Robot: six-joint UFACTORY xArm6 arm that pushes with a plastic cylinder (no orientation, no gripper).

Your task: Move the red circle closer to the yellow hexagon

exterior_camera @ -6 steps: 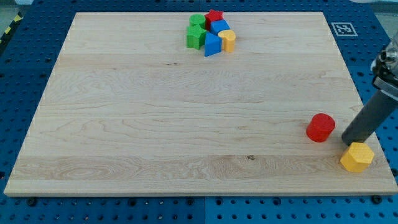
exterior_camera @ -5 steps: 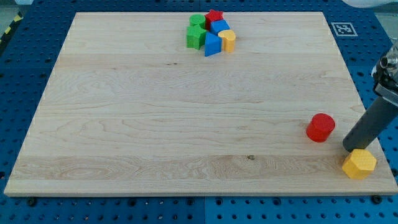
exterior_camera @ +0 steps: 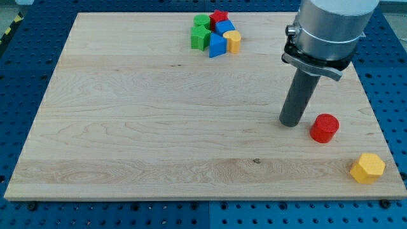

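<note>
The red circle (exterior_camera: 324, 128) lies on the wooden board (exterior_camera: 159, 127) at the view's right. The yellow hexagon (exterior_camera: 367, 168) sits near the board's bottom right corner, below and to the right of the red circle, with a gap between them. My tip (exterior_camera: 291, 123) rests on the board just left of the red circle, a small gap away, not visibly touching it.
A tight cluster sits at the view's top centre: two green blocks (exterior_camera: 200, 35), a red star (exterior_camera: 219, 18), two blue blocks (exterior_camera: 218, 44) and a small yellow block (exterior_camera: 233, 41). A marker tag (exterior_camera: 351, 29) lies off the board's top right corner.
My tip has moved from beside the yellow hexagon at the right edge to the left side of the red circle. The red circle shifted very slightly; the hexagon stayed near the corner.
</note>
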